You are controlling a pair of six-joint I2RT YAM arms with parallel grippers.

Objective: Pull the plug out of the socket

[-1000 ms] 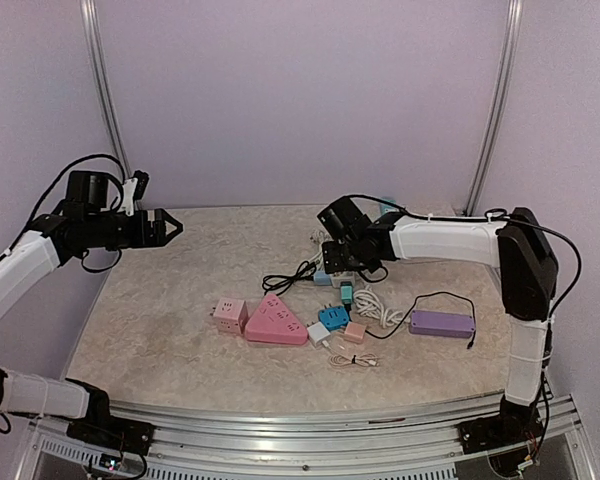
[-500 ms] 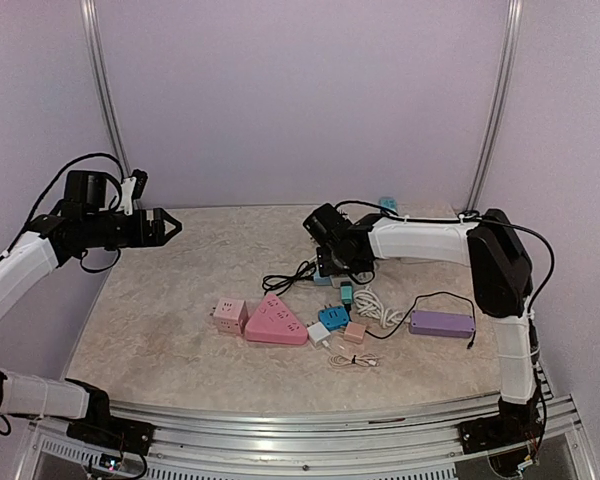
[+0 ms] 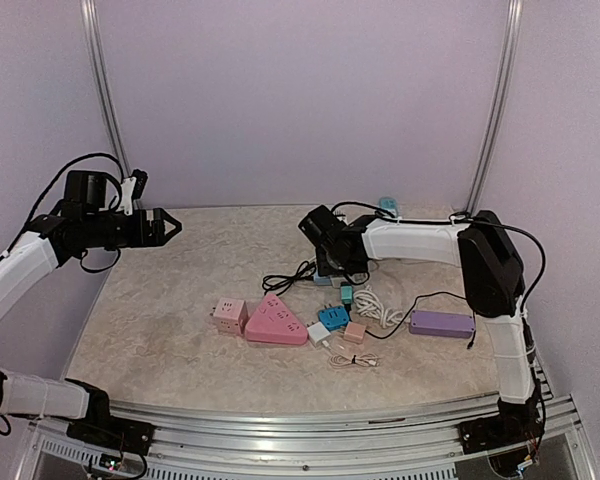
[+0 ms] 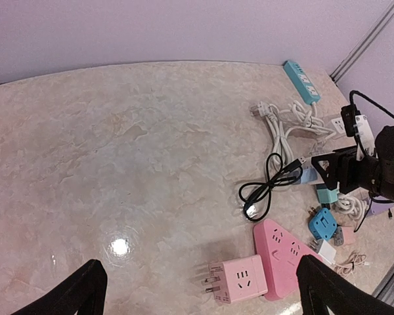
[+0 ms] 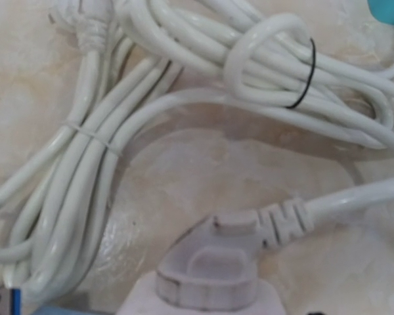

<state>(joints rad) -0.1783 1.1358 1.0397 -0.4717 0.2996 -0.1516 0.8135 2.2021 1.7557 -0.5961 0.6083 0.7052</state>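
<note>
The step in hand is judged to be the approach: the right gripper (image 3: pixel 328 262) is reached across to the crowd of sockets and cables at the far middle of the pale marbled tabletop (image 3: pixel 180 330), and nothing is seen to be held by it. The white moulded plug (image 5: pixel 210 262), with a ribbed collar where its cable leaves to the right, is seated in the white socket block (image 5: pixel 203 302), of which only the top edge shows at the near edge of the right wrist view. The plug is therefore judged to be fully in and not yet grasped. The fingers of the right gripper are not shown plainly in that view, so it cannot be told whether they are spread or closed. The plug is placed just ahead of them, low and a little left of centre, and no contact is seen. Beyond the plug, on the far side, the bundled white cables (image 5: pixel 184 39) are laid in loops tied with a thin black band, close enough to be caught by mistake. The next move is judged to call for the fingers to be set wide, brought down on either side of the plug body, closed on it alone, and drawn straight out of the socket, which may need to be held down. The left gripper (image 3: pixel 170 228) is held high over the far left of the table, well apart from the work, its fingers (image 4: pixel 85 289) spread wide and empty.
</note>
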